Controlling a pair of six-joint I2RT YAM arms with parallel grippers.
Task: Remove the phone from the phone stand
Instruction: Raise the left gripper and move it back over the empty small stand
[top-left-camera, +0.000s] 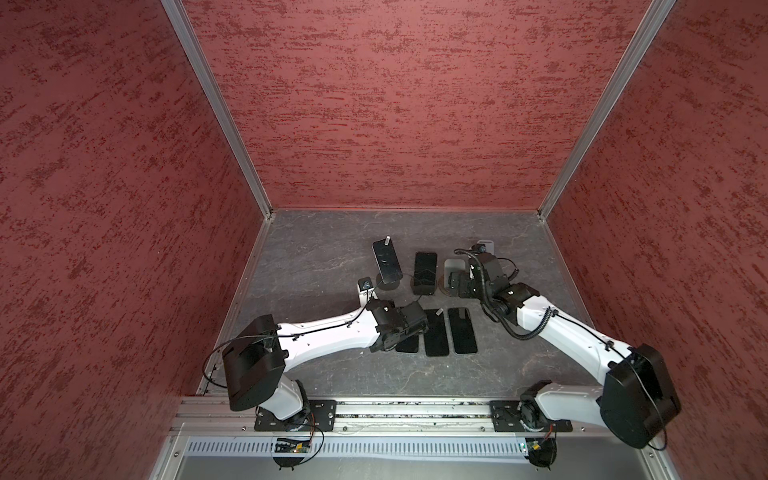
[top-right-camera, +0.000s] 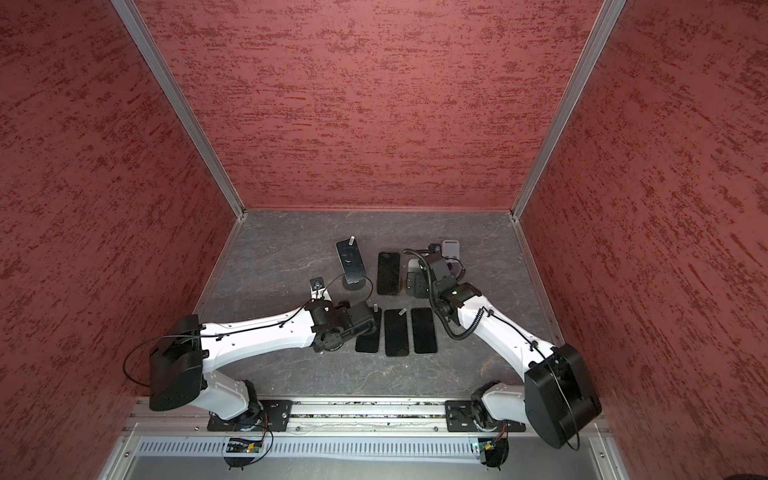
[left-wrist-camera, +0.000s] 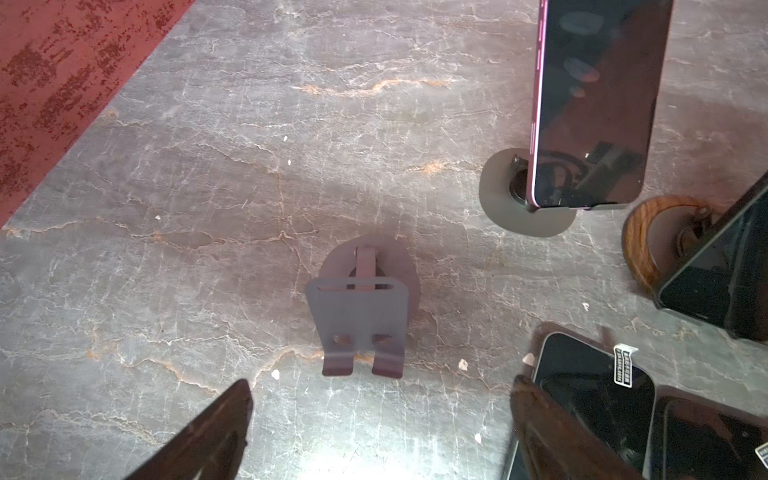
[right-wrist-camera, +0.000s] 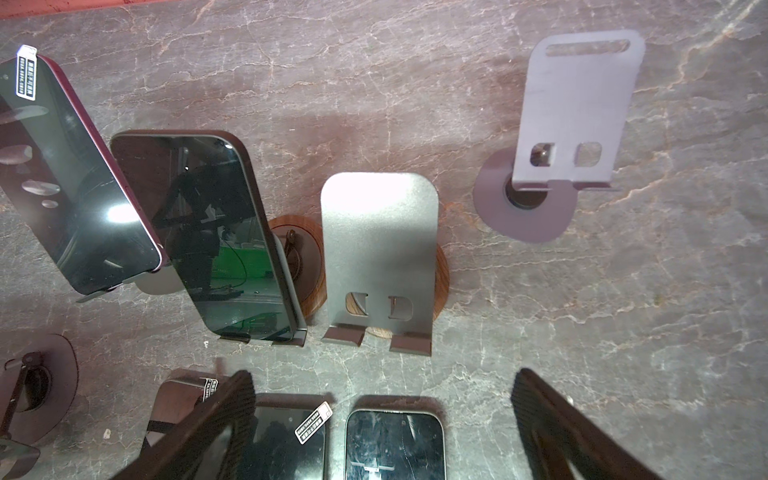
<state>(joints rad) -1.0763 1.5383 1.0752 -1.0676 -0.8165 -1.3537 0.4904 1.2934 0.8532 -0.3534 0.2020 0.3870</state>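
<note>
grey marbled tabletop (left-wrist-camera: 208, 166) | left claw (left-wrist-camera: 381, 384) spread above flat black phone (left-wrist-camera: 590, 386) | right claw (right-wrist-camera: 383, 374) spread | dark glossy phone (left-wrist-camera: 598, 104) propped on round-based stand (left-wrist-camera: 494, 199), awaiting removal

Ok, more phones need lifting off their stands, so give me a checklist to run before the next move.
1. Left tool open, holding nothing: ok.
2. Right tool open, holding nothing: ok.
3. Leftmost flat phone clear of the left tool's fingers: cannot tell; one overlaps it in the wrist view.
4. All stands cleared: not ok; the purple-edged phone and the phone on the wooden-base stand are propped there.
5. Right tool facing a loaded stand: not ok; it faces the empty silver stand.
</note>
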